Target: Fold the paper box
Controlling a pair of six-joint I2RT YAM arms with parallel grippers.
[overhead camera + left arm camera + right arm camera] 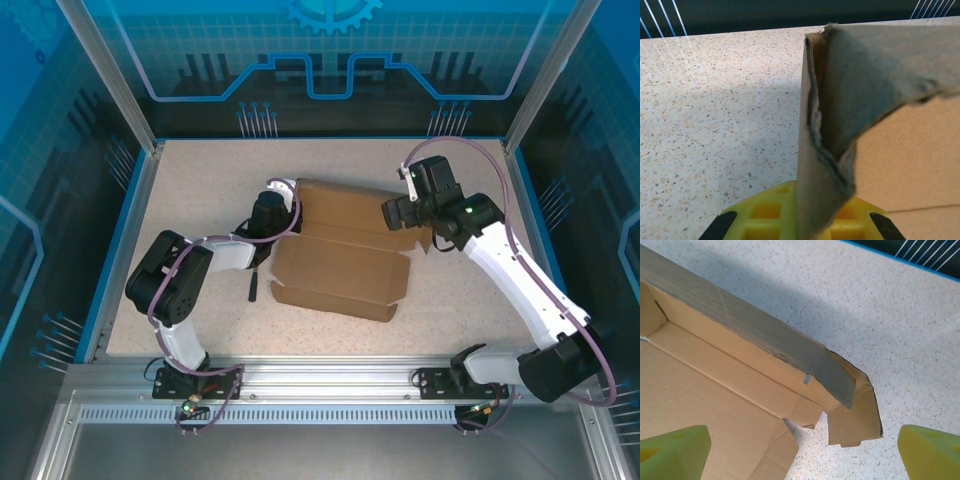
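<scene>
The paper box (340,265) is a brown cardboard blank lying partly folded mid-table, its rear wall raised. My left gripper (283,193) is at the box's rear left corner. In the left wrist view its yellow fingers (760,212) are shut on an upright cardboard flap (822,165) of the box (900,150). My right gripper (402,215) hovers over the rear right corner. Its yellow fingers (670,452) stand wide apart with nothing between them, above the box floor (715,405) and a loose corner tab (855,415) resting on the table.
A thin black tool (253,285) lies on the speckled table just left of the box, below my left arm. Metal frame posts and blue panels ring the table (200,170). Bare tabletop lies behind and to the right of the box.
</scene>
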